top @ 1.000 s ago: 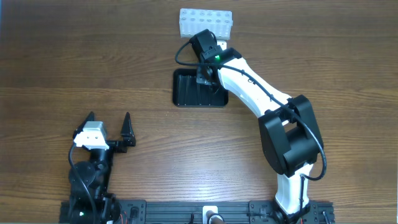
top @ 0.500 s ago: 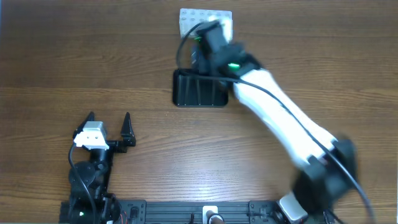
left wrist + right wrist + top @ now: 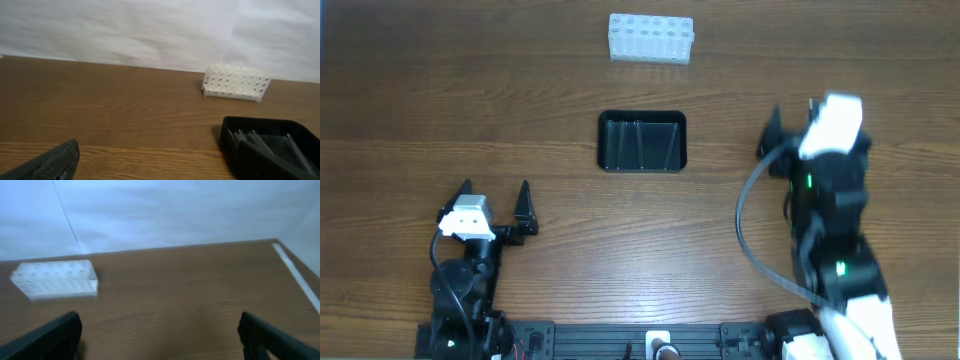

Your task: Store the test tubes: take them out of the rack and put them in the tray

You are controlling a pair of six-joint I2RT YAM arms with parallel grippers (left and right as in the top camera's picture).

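The white test tube rack stands at the table's far edge, its top showing rows of round holes; it also appears in the wrist views. In front of it sits the black tray with clear test tubes lying in it. My right gripper is open and holds nothing, well to the right of the tray. At the near left, my left gripper stands open and holds nothing, with both fingers in its wrist view.
Bare brown wood surrounds the tray and rack. A white wall backs the table's far edge. The right arm's black cable loops out to its left.
The right arm has swung back from the tray and rack to the table's right side, its gripper open. The left arm has not moved.
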